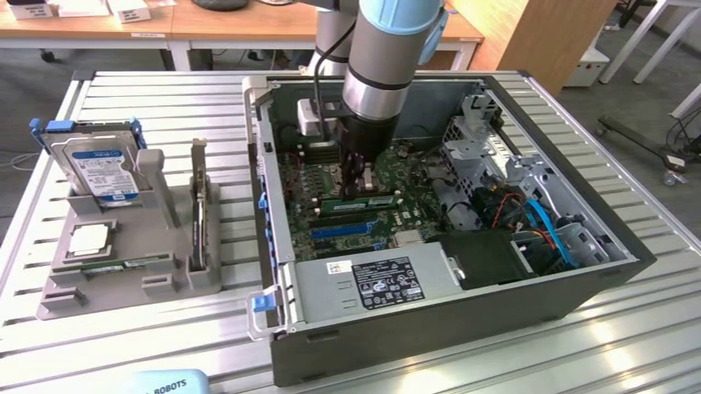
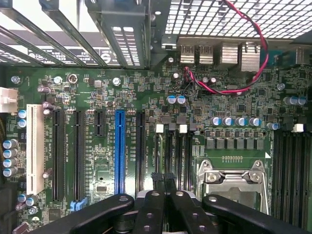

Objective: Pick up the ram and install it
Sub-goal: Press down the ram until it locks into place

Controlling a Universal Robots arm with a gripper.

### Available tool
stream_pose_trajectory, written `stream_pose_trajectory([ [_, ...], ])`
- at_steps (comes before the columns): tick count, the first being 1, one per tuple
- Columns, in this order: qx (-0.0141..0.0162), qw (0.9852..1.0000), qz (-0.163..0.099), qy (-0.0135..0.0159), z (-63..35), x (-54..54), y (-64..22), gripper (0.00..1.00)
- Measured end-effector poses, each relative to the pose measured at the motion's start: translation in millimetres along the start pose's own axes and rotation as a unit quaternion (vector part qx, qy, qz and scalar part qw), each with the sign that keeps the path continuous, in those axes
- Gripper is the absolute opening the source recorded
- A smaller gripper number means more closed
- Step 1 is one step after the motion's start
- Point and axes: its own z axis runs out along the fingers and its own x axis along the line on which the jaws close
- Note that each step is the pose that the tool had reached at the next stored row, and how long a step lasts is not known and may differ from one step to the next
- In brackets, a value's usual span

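Exterior view: you are looking at the arm reaching down into the open computer case (image 1: 438, 336), which is lying on the slatted table (image 1: 164, 353) toward its edge at the exterior view's right. The gripper (image 1: 354, 190) is sitting low over the motherboard, near the case's far wall. The ram (image 1: 373, 199) is showing as a long green strip standing on edge just beside the fingertips, in the slot area; whether it is fully seated you cannot tell from here. A second green stick (image 1: 115, 265) is lying along the front edge of the grey holder (image 1: 66, 300) near the table's opposite edge, well apart from the gripper. Wrist view: you are seeing the gripper (image 2: 163, 176) with its two fingers pressed fully together, and nothing is showing between them. They are hanging over the dark memory slots (image 2: 178, 156), which are running just beside the processor socket (image 2: 234, 183). Handling judgement: the ram is looking light, thin and rigid but brittle, with exposed chips on its faces. You are best taking it across the two flat faces near the middle of its upper edge, keeping off the contact edge, and keeping it upright, since any twist is likely to stress the board or the slot latches.
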Motion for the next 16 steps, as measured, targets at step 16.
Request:
stream_pose_trajectory([
  [16,-0.0001,1.0,0.0,0.0002,3.7,0.1,-0.1,0.1],
])
